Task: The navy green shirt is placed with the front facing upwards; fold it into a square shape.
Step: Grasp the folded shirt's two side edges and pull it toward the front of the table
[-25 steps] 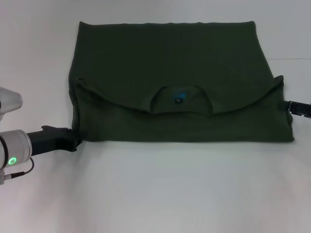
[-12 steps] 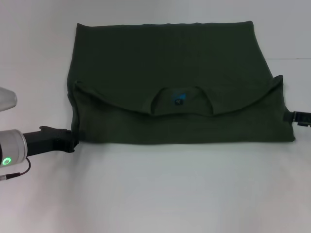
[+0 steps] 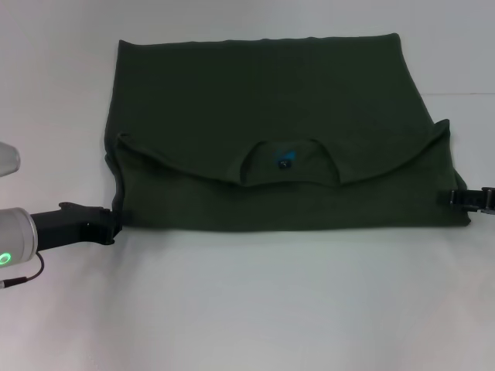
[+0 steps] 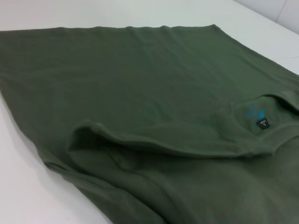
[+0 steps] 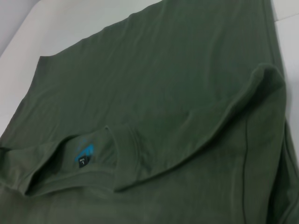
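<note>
1. You see the left gripper [image 3: 108, 226] at the near left corner of the navy green shirt [image 3: 271, 100], low on the white desk [image 3: 255, 309]. Since a second ago it has stayed at that corner, shifting only a little toward the outside. Whether its jaws are apart or together, you cannot tell.
2. The right gripper [image 3: 464, 199] is at the near right corner of the shirt. It went almost out of sight half a second ago and now shows a little more again. The state of its jaws you cannot tell either.
3. The shirt lies flat in the middle of the desk, with its top part folded over toward the hem. The collar [image 3: 288, 162] with its small blue label [image 3: 285, 158] is at the middle of the folded edge.
4. Farther from you, the left side of the shirt has spread a little outward; the far hem is straight.
5. I judge that the first fold is finished and both arms are taking hold at the near corners. The side folds are left to make a square.
</note>
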`<action>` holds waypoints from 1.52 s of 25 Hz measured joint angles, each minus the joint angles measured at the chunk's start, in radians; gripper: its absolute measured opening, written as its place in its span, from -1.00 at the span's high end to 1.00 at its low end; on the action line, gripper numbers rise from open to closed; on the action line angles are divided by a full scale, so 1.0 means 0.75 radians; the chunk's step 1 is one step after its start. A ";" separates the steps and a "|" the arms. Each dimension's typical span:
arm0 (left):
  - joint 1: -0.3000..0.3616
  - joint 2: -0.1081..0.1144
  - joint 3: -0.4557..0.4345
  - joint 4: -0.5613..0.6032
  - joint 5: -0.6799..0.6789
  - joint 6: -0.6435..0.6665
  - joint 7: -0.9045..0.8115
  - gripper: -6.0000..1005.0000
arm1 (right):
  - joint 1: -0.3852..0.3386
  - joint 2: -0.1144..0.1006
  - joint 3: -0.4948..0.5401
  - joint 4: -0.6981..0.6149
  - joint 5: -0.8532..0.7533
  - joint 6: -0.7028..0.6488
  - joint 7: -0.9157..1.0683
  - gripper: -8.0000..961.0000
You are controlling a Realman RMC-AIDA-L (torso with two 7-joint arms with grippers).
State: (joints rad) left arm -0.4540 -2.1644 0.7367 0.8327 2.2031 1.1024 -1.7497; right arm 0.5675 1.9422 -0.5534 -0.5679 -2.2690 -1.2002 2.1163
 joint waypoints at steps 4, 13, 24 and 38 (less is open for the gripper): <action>-0.002 0.000 -0.001 -0.002 0.000 -0.002 0.000 0.98 | -0.002 0.000 -0.001 0.007 0.000 0.022 -0.005 -0.33; -0.005 0.000 0.000 -0.007 -0.001 -0.004 -0.001 0.98 | -0.008 0.014 -0.003 0.012 0.000 0.056 -0.032 -0.29; -0.006 0.000 0.004 -0.010 -0.001 -0.004 -0.001 0.98 | -0.022 0.032 -0.006 0.015 -0.003 0.051 -0.063 -0.23; 0.001 0.000 -0.001 -0.009 -0.001 0.022 -0.024 0.98 | -0.064 0.043 0.013 0.015 0.031 0.010 -0.171 0.82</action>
State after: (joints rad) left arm -0.4533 -2.1644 0.7362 0.8262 2.2026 1.1187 -1.7677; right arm 0.5193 1.9745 -0.5433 -0.5569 -2.2457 -1.1925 1.9881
